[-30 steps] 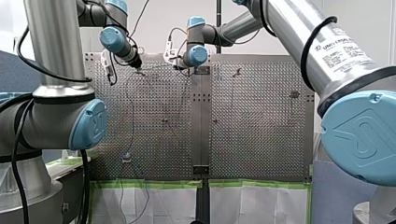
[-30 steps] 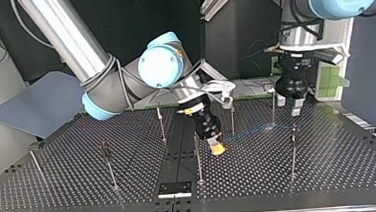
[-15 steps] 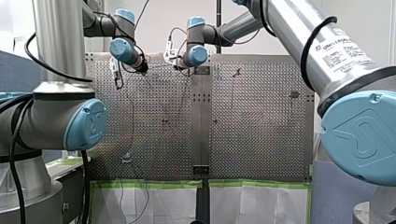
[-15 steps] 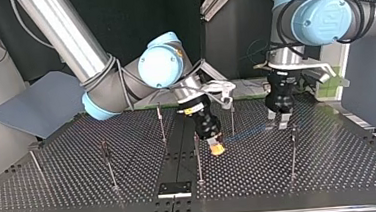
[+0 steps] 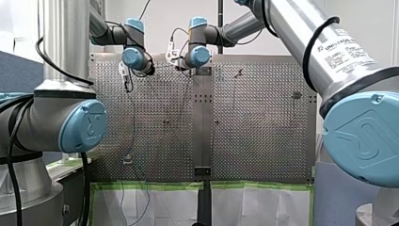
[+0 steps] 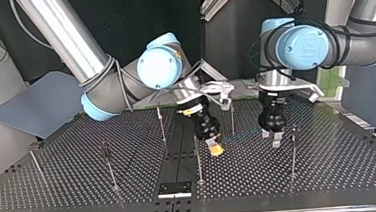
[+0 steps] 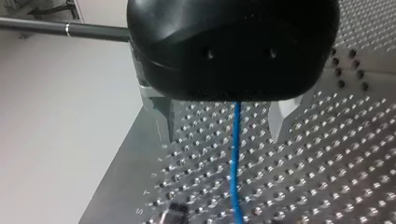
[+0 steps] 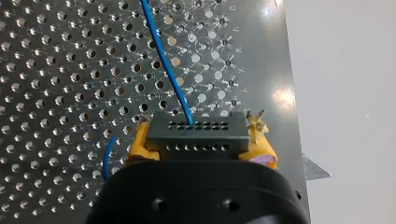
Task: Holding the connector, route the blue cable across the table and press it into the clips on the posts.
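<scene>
My right gripper has its yellow pads shut on a black connector; the blue cable leaves the connector and runs ahead over the perforated table. In the top view this gripper hangs low beside a middle post. My left gripper stands open just above the plate, and the blue cable passes between its metal fingers untouched. In the top view my left gripper sits to the right of my right one, with the faint cable stretched between them.
Several thin posts stand on the plate in the top view, among them one close by my left gripper, one between the arms and one further left. A black bracket lies at the near edge. A small black clip base sits ahead of my left gripper.
My left arm has swung toward my right gripper, leftward and nearer in the top view, and has come down over the cable. My right gripper has stayed put with the connector.
</scene>
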`<state>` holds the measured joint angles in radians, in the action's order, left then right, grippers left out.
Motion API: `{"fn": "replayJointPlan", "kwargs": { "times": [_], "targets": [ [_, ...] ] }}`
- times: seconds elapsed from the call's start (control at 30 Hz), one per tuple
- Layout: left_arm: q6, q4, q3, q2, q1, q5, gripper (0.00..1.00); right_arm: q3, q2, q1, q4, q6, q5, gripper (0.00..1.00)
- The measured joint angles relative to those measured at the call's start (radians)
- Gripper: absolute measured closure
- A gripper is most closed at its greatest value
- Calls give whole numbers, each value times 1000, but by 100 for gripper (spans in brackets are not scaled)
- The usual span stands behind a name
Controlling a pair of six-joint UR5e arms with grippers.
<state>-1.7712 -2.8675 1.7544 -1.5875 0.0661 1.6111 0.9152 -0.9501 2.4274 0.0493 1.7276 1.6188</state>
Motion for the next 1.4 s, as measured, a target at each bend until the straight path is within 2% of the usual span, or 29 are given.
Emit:
{"fn": "replayJointPlan", "kwargs": {
  "times": [0.17, 0.33, 0.37, 0.4, 0.43, 0.5, 0.53, 0.57, 0.6, 0.63, 0.67, 0.87, 1.13, 1.4],
  "targets": [
    [-2, 25, -30, -46, 2, 12, 0, 0, 0, -3, -1, 2, -1, 100],
    [-13, 40, -35, -88, -3, 17, 0, 0, 0, -4, -1, 4, -2, 100],
    [-18, 43, -35, -94, -4, 17, 6, 0, 0, -4, -1, 4, -2, 100],
    [-21, 44, -35, -98, -4, 18, 27, 0, 0, -5, -1, 4, -2, 100],
    [-24, 45, -35, -100, -4, 18, 27, 0, 0, -5, -2, 5, -2, 100],
    [-29, 45, -35, -102, -4, 20, 55, 0, 0, -5, -2, 6, -2, 100],
    [-31, 45, -35, -103, -4, 21, 55, 0, 0, -5, -2, 7, -2, 100],
    [-33, 43, -35, -103, -4, 25, 75, 0, 0, -5, -3, 7, -2, 100],
    [-34, 41, -35, -103, -3, 29, 87, 0, 0, -5, -3, 7, -2, 100],
    [-34, 39, -35, -103, -3, 34, 87, 0, 0, -5, -4, 7, -2, 100],
    [-35, 35, -35, -103, -2, 43, 100, 0, 0, -5, -6, 7, -2, 100],
    [-39, 19, -35, -103, 0, 82, 100, 0, 0, -5, -14, 10, -2, 100],
    [-51, -1, -33, -103, 2, 91, 100, 1, 0, -1, -22, 32, 0, 100],
    [-36, -44, 15, -82, 7, 134, 100, 30, 2, 10, -21, 42, 8, 100]
  ]
}}
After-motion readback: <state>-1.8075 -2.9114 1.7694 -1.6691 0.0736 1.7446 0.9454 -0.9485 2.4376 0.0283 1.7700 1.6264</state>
